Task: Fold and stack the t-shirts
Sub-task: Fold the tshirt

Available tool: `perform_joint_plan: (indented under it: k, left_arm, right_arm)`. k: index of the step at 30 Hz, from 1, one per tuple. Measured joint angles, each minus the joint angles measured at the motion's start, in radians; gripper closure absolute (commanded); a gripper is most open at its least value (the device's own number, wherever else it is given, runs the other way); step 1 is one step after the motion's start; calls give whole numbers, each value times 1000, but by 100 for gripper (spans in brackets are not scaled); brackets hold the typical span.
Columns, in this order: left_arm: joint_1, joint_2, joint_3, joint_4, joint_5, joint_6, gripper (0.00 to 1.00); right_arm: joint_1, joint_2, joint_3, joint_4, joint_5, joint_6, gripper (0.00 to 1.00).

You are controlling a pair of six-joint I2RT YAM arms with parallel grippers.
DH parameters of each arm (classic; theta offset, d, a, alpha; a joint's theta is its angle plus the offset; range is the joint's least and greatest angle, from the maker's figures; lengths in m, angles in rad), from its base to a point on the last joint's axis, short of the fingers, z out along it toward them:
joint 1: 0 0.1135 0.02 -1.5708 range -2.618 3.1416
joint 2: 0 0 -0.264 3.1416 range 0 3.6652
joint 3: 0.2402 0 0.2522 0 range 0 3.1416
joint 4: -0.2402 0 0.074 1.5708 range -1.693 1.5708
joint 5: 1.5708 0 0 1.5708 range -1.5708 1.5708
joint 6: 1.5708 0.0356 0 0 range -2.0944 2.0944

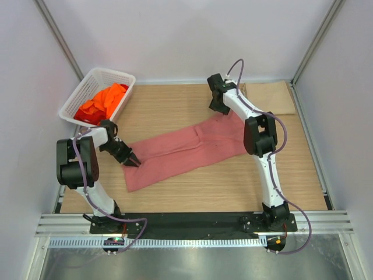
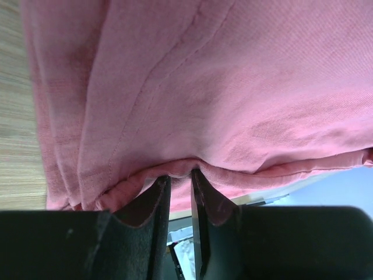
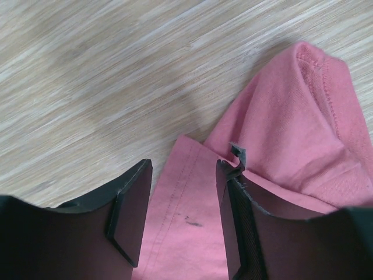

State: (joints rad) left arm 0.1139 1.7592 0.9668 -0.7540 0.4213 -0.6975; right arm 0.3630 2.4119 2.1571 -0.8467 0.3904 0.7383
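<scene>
Left pincer (image 2: 180, 178) nearly closed, low; right pincer (image 3: 183, 166) agape, far forward, tips downward.

A robotics lab test cell is indicated. The wooden bench (image 1: 221, 186) is enclosed by plain white panels (image 1: 175, 35) held in aluminium posts (image 1: 57, 35) at the upper left and upper right of the frame. Two white-and-black robot arms (image 1: 262, 140) are bolted to a black base plate (image 1: 192, 220) along the lower edge. There a slotted cable duct (image 1: 192, 242) and an aluminium rail (image 1: 326, 223) are fitted, and purple cables (image 1: 285, 134) are routed along the arms.
</scene>
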Motion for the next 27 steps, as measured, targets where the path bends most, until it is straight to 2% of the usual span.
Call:
perform_joint_plan:
  k: [8, 13, 14, 17, 23, 27]
  left_arm:
    - [0, 2, -3, 6, 14, 1, 79]
    - [0, 6, -4, 11, 27, 1, 79]
    - [0, 8, -4, 13, 31, 1, 79]
    - [0, 8, -6, 17, 39, 1, 79]
    - [0, 11, -8, 21, 50, 4, 79]
    - [0, 11, -9, 23, 52, 5, 79]
  right_arm:
    - [26, 77, 41, 13, 62, -82, 49]
    - [55, 96, 63, 33, 108, -160, 55]
    - [58, 98, 66, 34, 116, -170, 60]
    - [65, 101, 66, 35, 133, -189, 64]
    - [68, 102, 66, 31, 160, -214, 66]
    - [67, 108, 85, 21, 171, -241, 82]
